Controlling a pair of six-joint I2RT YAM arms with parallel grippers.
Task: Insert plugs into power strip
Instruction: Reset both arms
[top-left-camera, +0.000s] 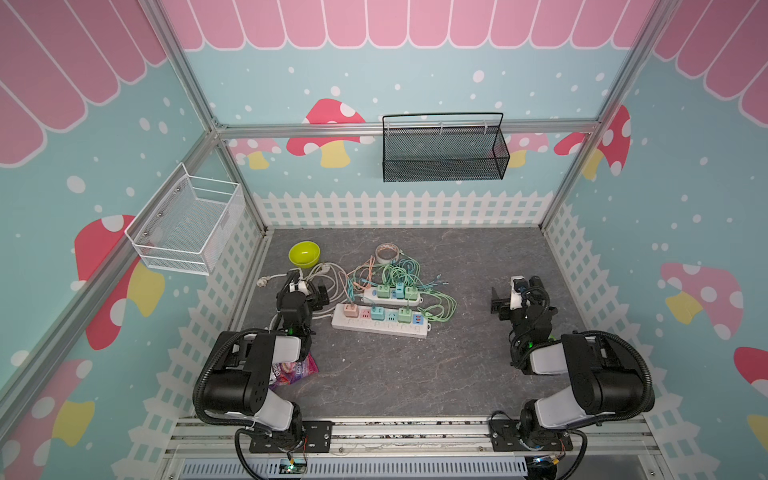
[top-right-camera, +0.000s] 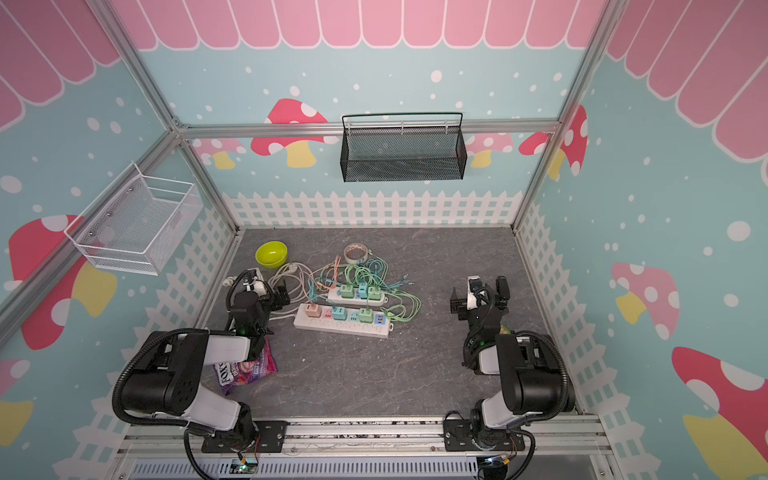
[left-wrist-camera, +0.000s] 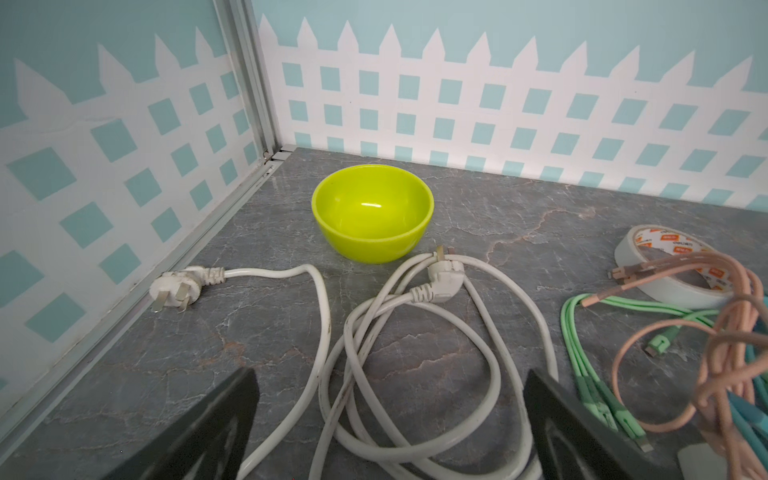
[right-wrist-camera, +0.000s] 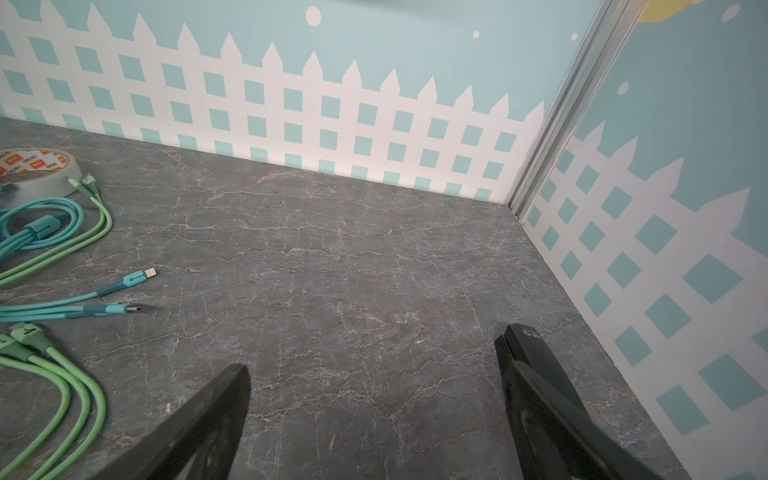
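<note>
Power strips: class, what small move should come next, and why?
Probably just back away to rest: all six plugs look seated, three in the far power strip, three in the near power strip, and the left gripper and right gripper show open, empty fingers.

The left arm (top-left-camera: 232, 386) and right arm (top-left-camera: 602, 386) are black with pale grey covers and ribbed black hoses.
</note>
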